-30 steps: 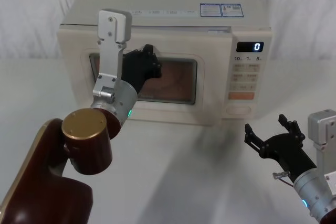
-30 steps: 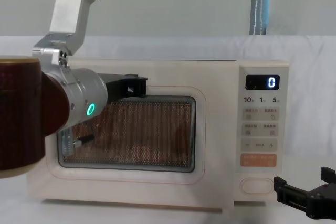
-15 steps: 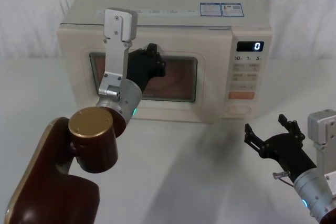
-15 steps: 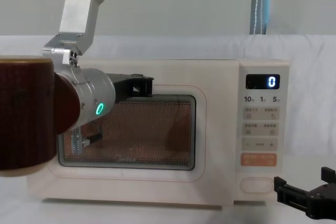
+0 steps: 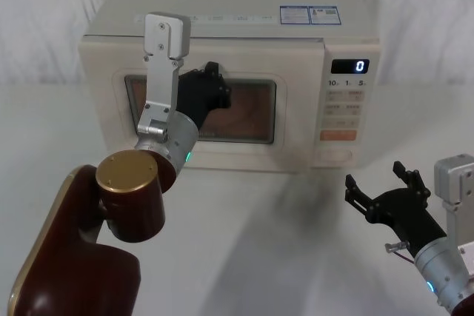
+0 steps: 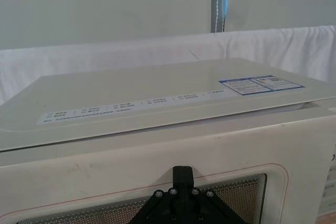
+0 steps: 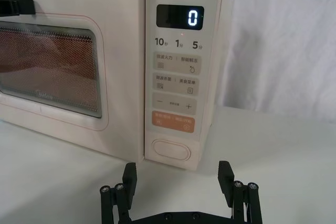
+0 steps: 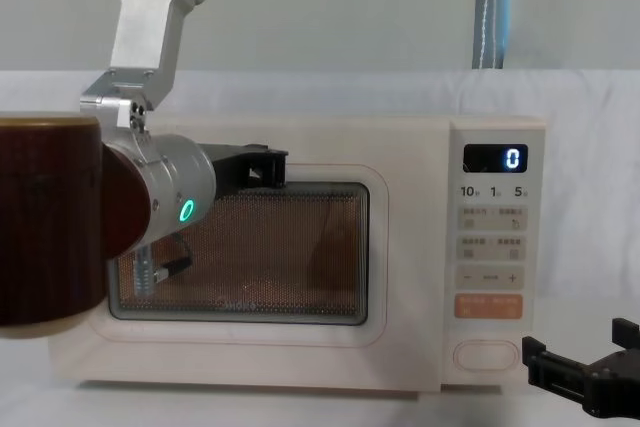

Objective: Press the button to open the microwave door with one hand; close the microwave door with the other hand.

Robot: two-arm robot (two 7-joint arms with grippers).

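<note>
White surface (image 5: 244, 249), white cloth backdrop (image 5: 52, 12) — microwave door (image 5: 289, 120) slightly ajar, left tool (image 5: 211, 86) at its window's upper edge, fingers' state untellable. Button (image 7: 170, 149) low on the panel. Right tool (image 7: 178, 179) — fingers apart, low before it.

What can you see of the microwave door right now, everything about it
The microwave door is a wide cream panel, plastic by its look, with a raised rounded frame around a dark mesh window. It looks slightly ajar, standing a little out from the control panel on its right. The left gripper is against its upper part, over the window.
</note>
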